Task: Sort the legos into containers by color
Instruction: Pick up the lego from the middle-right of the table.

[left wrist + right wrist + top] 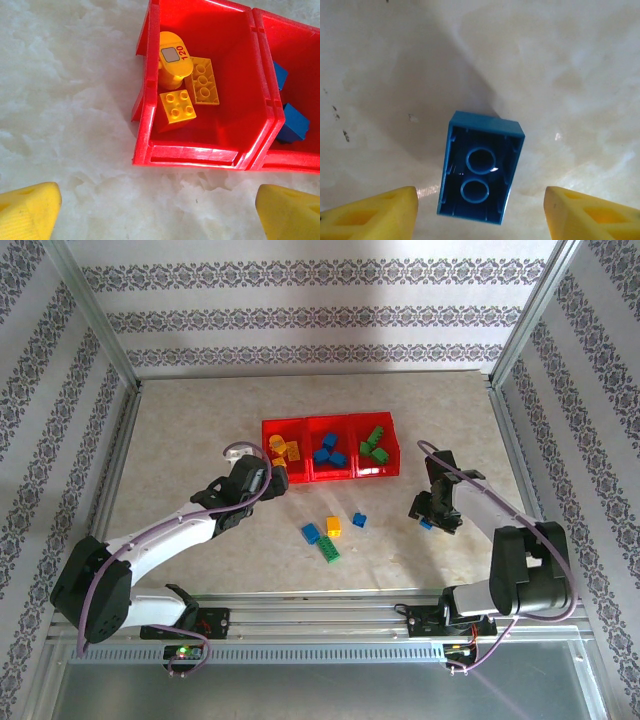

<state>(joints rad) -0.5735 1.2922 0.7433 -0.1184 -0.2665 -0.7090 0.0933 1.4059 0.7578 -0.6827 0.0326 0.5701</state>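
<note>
Legos (338, 457), small studded plastic bricks, lie partly in the three joined bright red translucent plastic bins (330, 476) at the middle of the pale mottled table (180, 460) and partly loose in front of them. From above, the left compartment holds yellow pieces, the middle one blue and the right one green. Loose on the table between the arms are a blue rectangular brick (311, 533), a yellow brick (333, 526), a small blue square brick (359, 520) and a long green brick (329, 551), all apart from the bins.

The left hand (160, 215) hovers over bare table just short of the left compartment's near wall. Its yellow fingertips (27, 210) are spread wide, released, with nothing between them. Its wrist camera looks into that compartment, where a rounded yellow piece printed "120" (172, 60) sits against a longer yellow brick (202, 82), with a square four-stud yellow brick (177, 106) just in front.

The right hand (480, 205) is low over the table, well to the right of the loose group. An overturned blue brick (481, 167) lies between its fingers, hollow underside with two round tubes facing the wrist camera. Bare table shows on both sides between brick and yellow fingertips (375, 212), so this hand is unclenched and grasps nothing.
</note>
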